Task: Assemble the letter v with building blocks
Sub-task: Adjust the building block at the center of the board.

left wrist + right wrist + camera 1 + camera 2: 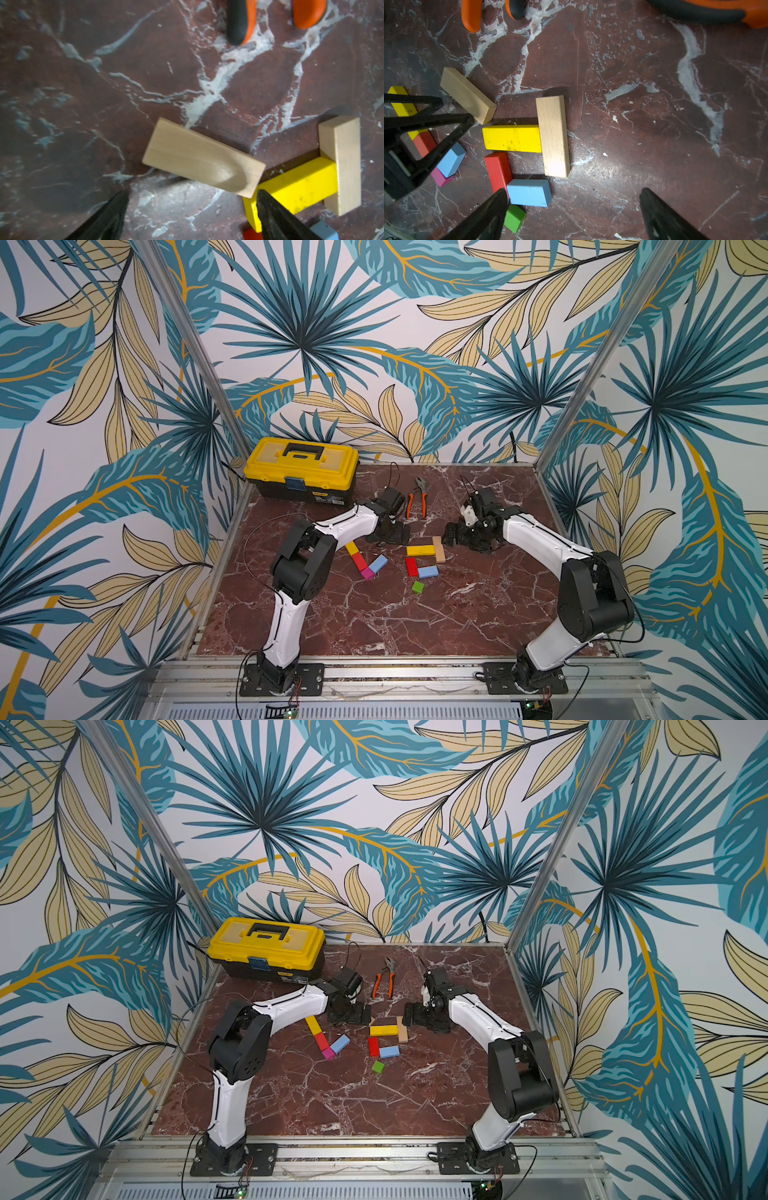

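I see both hands low over the far half of the red-marble table (374, 622). The left hand (390, 534) has its fingers (272, 209) spread wide and pinches nothing. In its wrist view a plain-wood bar (203, 158) lies flat on the marble just past the tips, slanted; one corner is close to a finger, and I cannot tell whether they touch. The letter v (367, 573) is unfinished, left of the table's middle. Its long yellow wooden bar (313, 1025) and short red wooden block (321, 1041) run end to end down to a tiny magenta cube (328, 1052). A light-blue wooden block (340, 1043) rises from that cube as the start of the other arm. The plain-wood bar lies beyond the light-blue block, apart from it and not in line with it. Right of the middle, a second yellow bar (511, 138) butts end-on against the side of a second plain-wood bar (553, 135). A second red block (498, 170), a second light-blue block (529, 193) and a small green cube (515, 217) lie on the near side of that pair. The right hand (575, 192) is spread wide and empty, just beside that second wood bar on its right. Orange-handled pliers (417, 497) lie toward the far edge. A yellow-lidded black toolbox (301, 468) fills the far left corner.
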Motion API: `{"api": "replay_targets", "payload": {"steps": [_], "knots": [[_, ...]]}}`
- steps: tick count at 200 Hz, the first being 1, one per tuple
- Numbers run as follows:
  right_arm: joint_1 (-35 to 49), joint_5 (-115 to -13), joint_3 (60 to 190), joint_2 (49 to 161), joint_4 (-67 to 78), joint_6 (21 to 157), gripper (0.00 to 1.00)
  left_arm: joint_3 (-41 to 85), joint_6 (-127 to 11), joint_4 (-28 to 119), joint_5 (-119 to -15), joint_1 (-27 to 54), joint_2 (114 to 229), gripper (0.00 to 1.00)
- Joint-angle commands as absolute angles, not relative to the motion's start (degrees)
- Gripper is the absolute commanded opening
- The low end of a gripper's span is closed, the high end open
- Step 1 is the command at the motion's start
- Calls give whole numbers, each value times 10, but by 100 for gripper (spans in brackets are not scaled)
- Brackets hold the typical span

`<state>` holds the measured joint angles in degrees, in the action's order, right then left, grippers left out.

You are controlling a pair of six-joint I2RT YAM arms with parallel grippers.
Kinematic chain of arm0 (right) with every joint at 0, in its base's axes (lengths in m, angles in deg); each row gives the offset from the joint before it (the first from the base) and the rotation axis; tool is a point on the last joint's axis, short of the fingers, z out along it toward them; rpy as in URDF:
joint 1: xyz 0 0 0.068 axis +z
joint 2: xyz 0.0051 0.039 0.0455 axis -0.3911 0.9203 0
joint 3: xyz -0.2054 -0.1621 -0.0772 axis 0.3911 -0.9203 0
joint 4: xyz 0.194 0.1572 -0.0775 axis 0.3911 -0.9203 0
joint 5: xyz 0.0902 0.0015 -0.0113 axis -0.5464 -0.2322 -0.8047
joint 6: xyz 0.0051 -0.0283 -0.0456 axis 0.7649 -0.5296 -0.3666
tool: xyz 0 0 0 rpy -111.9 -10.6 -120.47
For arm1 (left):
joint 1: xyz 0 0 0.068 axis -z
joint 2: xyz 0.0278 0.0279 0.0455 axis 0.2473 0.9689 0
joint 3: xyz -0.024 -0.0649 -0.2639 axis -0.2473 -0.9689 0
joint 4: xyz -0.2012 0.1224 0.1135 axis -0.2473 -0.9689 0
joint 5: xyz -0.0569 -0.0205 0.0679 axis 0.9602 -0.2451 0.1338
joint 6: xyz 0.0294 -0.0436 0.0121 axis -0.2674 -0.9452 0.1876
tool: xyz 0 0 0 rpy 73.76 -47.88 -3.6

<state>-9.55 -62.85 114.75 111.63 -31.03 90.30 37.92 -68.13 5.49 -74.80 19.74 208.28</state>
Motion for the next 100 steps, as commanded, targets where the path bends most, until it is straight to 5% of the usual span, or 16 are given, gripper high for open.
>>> {"api": "replay_targets", "payload": {"steps": [1,100], "knots": [[-98,-634,1138,1121,-306,896,100,374,-692,52,-742,198,2069,98],[-98,-628,1128,1105,-309,896,100,440,-691,52,-706,204,2127,97]]}}
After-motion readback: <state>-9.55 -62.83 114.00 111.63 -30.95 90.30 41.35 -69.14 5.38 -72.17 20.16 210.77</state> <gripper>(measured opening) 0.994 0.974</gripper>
